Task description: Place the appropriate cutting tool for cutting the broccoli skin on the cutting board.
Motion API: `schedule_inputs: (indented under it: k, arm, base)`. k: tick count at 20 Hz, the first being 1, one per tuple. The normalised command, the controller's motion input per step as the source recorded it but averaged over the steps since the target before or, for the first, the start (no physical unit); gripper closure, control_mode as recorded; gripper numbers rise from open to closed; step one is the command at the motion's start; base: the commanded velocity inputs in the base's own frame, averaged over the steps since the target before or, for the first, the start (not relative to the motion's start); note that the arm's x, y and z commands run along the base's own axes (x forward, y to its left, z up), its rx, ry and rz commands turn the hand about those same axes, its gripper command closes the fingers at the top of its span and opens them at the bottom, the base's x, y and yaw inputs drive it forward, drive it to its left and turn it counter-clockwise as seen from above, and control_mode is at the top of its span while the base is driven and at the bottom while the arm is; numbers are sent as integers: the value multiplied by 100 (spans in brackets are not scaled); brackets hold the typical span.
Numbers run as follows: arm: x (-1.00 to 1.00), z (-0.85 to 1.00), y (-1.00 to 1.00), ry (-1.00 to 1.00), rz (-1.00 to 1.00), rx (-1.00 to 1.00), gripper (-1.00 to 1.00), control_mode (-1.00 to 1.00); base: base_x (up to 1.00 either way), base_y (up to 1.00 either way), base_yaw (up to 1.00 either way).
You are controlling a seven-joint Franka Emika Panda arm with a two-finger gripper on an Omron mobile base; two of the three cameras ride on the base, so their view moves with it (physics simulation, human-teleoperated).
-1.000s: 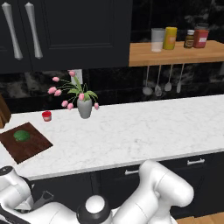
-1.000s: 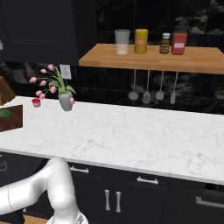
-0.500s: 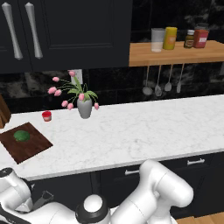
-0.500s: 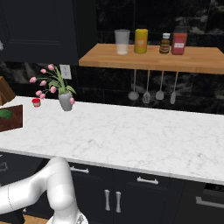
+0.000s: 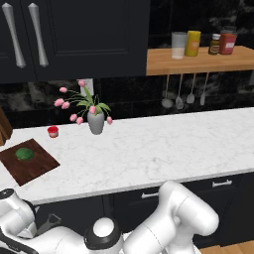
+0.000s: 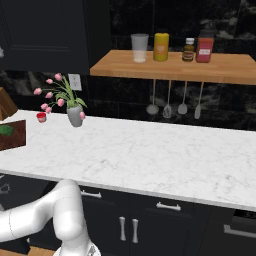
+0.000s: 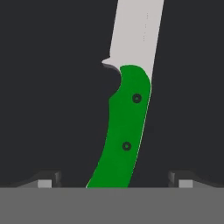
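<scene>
Between spread fingertips [image 7: 49, 178], hand view: knife [image 7: 124, 127]; base views: broccoli [image 5: 24, 154] on board [image 5: 34, 166].

counter [image 5: 163, 149]: white marble | on it: cutting board [image 5: 37, 167], vase [image 5: 96, 123], red cup [image 5: 53, 131]

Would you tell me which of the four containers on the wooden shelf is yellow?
The yellow canister, second from the left on the shelf, between the clear glass and the small dark jar; the red container stands rightmost.
</scene>
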Motion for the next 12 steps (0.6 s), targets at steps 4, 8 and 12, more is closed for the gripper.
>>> schedule_inputs:
  k: [4, 8, 12]
  arm:
    - [-1, -37, 14, 0, 0, 0, 100, -100]
    - [-12, -37, 9, 0, 0, 0, 100, -100]
    - [-20, -23, 7, 0, 0, 0, 100, -100]
  base:
    - [0, 0, 0]
    - [0, 0, 0]
    - [0, 0, 0]
